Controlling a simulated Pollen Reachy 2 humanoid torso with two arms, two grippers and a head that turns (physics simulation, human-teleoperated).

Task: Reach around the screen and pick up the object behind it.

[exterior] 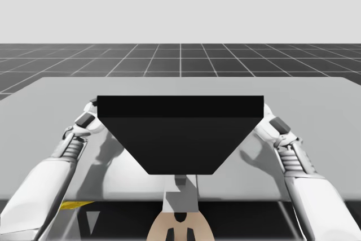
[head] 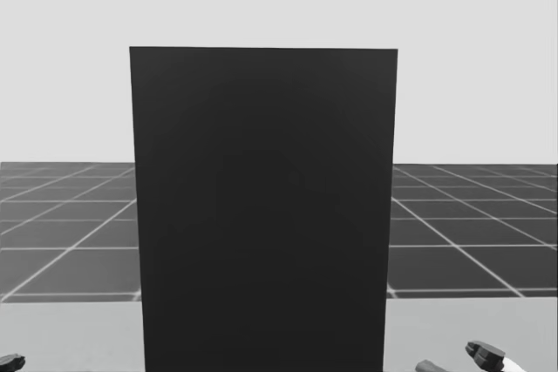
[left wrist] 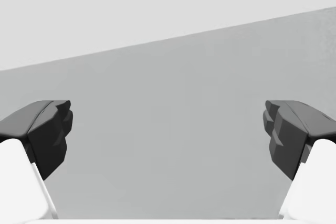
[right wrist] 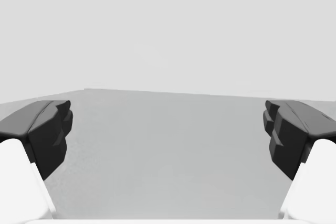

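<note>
— Object location?
— Hidden behind screen [exterior: 180,134], mid-worktop [exterior: 316,100]. Gaping wide, left end effector [left wrist: 168,129] and right end effector [right wrist: 168,129] flank it.
— Risk?
— Blind reach could clip the screen's edge and topple it.

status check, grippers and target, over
Left gripper open, right gripper open, both empty, one each side of the screen. Target hidden behind it. Screen blocks the straight path.

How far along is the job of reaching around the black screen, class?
Done: left gripper and right gripper flank the screen. In hand: nothing; both are open over bare table. Left: rounding the screen, finding whatever it hides, grasping it.
</note>
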